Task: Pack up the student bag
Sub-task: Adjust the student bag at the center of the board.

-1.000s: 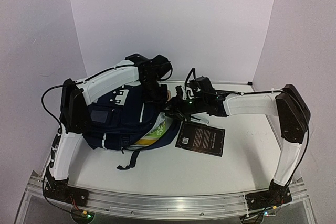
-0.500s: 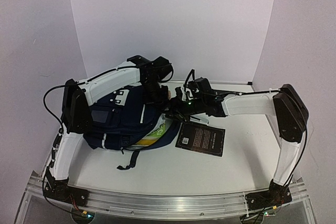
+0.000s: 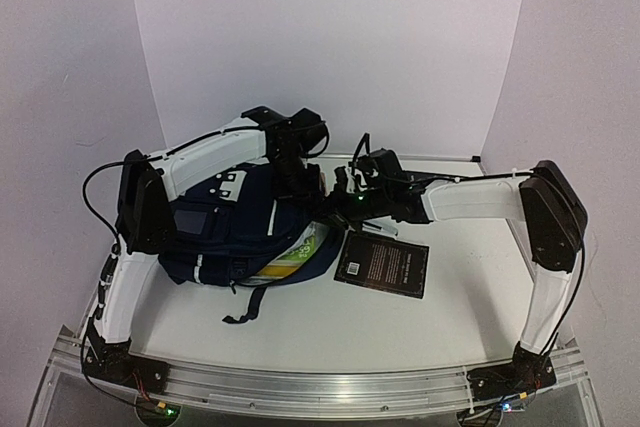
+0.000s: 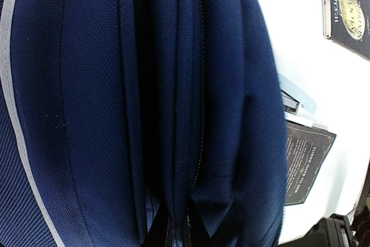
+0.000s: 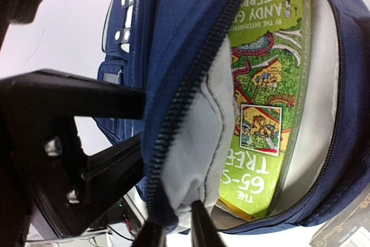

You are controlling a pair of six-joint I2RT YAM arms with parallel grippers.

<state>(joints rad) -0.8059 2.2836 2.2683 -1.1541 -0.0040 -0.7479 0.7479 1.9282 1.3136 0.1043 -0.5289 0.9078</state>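
Student bag [image 3: 235,232] lying on the table's [image 3: 450,317] left side, left gripper [image 3: 303,187] pinching closed on its navy folds, fingertips barely showing, right gripper [image 5: 176,228] clamping the mouth's edge, green book [image 5: 266,102] half hiding inside.

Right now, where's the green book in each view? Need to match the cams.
Top external: the green book peeks from the open mouth of the student bag, just left of picture centre.
Left wrist: not in it; the bag's navy outer fabric fills most of the view.
Right wrist: centre-right, cover up, lying inside the open bag.
Shared landmark: the navy student bag, seen in all three views.
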